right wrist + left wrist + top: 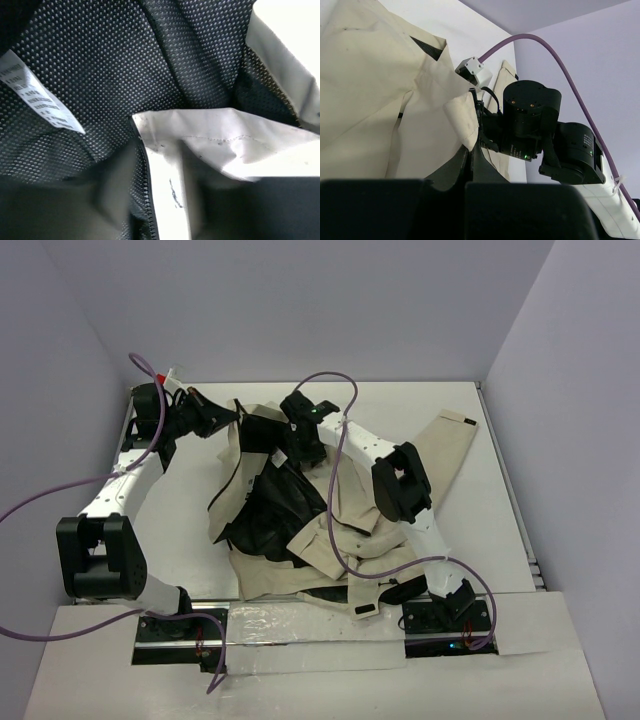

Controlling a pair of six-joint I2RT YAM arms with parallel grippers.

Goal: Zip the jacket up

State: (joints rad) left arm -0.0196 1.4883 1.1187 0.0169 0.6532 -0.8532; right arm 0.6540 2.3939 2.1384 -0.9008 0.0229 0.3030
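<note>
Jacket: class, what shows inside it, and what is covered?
Inside the jacket: black mesh lining, a white printed label, a dark zipper edge on a beige flap. Folds hide the rest of the zipper.

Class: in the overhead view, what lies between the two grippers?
A raised fold of the jacket, beige with black lining, between left gripper and right gripper; top external view.

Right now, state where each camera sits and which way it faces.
Top external: above and behind the bases, looking down on the beige fabric jacket; left arm, right arm show.
Left wrist: low, facing the jacket's outside and the right arm; left gripper below.
Right wrist: close on black mesh lining and white label; right gripper blurred.
All share the jacket.
</note>
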